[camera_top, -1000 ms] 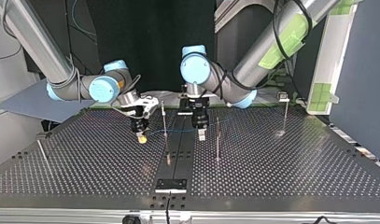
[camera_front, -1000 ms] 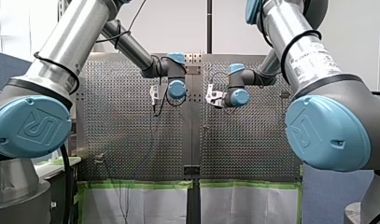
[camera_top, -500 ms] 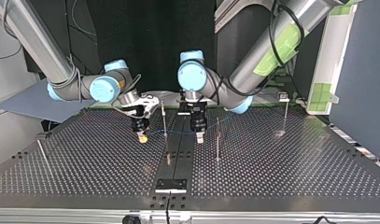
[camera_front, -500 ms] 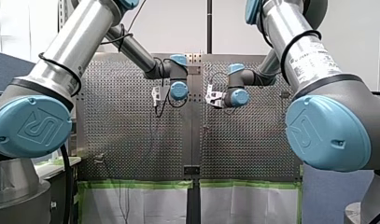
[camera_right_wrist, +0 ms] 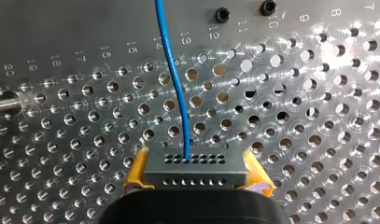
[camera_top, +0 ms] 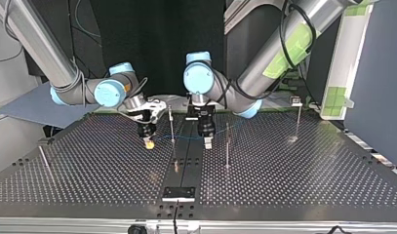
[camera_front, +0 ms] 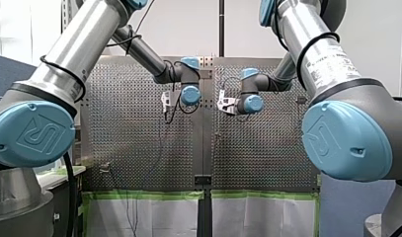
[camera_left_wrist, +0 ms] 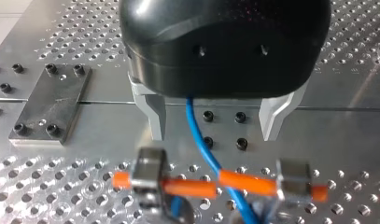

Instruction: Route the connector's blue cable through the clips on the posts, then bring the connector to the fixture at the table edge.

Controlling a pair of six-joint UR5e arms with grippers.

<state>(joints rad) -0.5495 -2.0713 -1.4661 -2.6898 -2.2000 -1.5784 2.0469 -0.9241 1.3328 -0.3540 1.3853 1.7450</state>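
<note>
In the top view my right gripper (camera_top: 148, 143) stands at 9 o'clock of my left gripper (camera_top: 208, 143), both low over the perforated table (camera_top: 89, 175). The right one's yellow pads (camera_right_wrist: 136, 172) are pressed on the grey connector (camera_right_wrist: 195, 168) and pinch it. The blue cable (camera_right_wrist: 176, 88) leaves the connector at the gripper's 12 o'clock. In the top view it runs toward 3 o'clock past a thin post (camera_top: 171, 124). My left gripper's metal fingers (camera_left_wrist: 156, 116) are spread, with the cable between them, touching neither.

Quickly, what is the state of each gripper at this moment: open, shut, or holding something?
My left gripper: open, with the blue cable passing through the gap, not gripped.
My right gripper: shut on the connector.
</note>
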